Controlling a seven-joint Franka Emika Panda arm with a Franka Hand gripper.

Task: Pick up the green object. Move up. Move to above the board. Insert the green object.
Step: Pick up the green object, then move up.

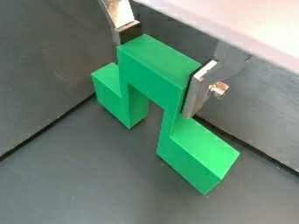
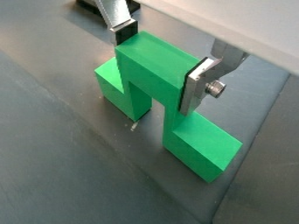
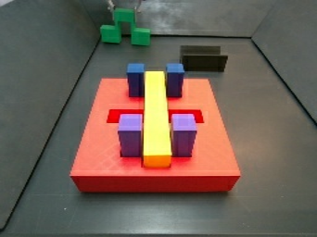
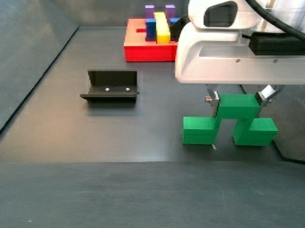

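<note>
- Gripper (image 1: 162,59) sits over the green object (image 1: 158,74); in both wrist views the silver fingers (image 2: 201,83) press against opposite faces of the raised centre cube, jaws closed down to the cube's width, so the piece is clamped.
- Green object: bridge-like, raised centre cube flanked by two lower cubes. In a side view (image 4: 233,120) both lower cubes appear to rest on the dark floor, with the white gripper body (image 4: 233,53) directly above at 12 o'clock.
- In a side view the green object (image 3: 124,28) lies in the far corner of the work area, at about 11 o'clock from the board (image 3: 155,167) and well apart from it.
- Board: flat red slab carrying a long yellow bar (image 3: 155,116) along its centre line. Two blue blocks (image 3: 135,79) flank the bar at the far end, two purple blocks (image 3: 132,135) flank it nearer the camera. Red slot openings show between the block pairs on either side of the bar.
- Fixture (image 4: 110,86): dark L-shaped bracket on its base plate, on the floor at about 10 o'clock from the green object, apart from it; also seen beyond the board at roughly 1 o'clock (image 3: 203,58).
- No readable writing, brand or label on any piece or on the gripper housing.
</note>
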